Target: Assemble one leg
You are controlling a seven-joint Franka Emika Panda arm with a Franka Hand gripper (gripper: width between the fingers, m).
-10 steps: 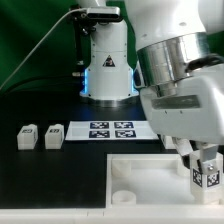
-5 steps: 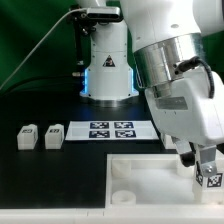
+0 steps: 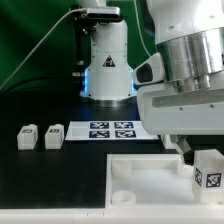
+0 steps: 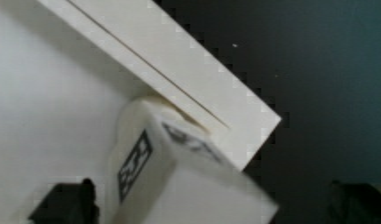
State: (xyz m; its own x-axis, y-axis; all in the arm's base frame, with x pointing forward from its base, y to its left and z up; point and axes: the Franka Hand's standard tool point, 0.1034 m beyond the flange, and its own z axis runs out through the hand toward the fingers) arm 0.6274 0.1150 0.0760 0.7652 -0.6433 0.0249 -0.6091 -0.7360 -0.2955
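Observation:
The leg (image 3: 208,168), a small white block with a tag on its near face, stands upright at the square white tray-like piece's (image 3: 150,178) corner on the exterior view's right. My gripper (image 3: 203,152) hangs just above and around it, one dark finger (image 3: 188,152) showing beside it. In the wrist view the leg (image 4: 169,160) sits by the square piece's rim (image 4: 187,80), between my gripper's (image 4: 213,205) two fingers. The fingers are spread wide, with a gap to the leg on at least one side. The gripper is open.
Two more small tagged white legs (image 3: 27,137) (image 3: 53,136) lie on the black table at the exterior view's left. The marker board (image 3: 110,130) lies behind the square piece. The robot's base (image 3: 107,70) stands at the back centre.
The arm has risen and turned above the leg. The leg stays at the square piece's right corner, hardly shifted.

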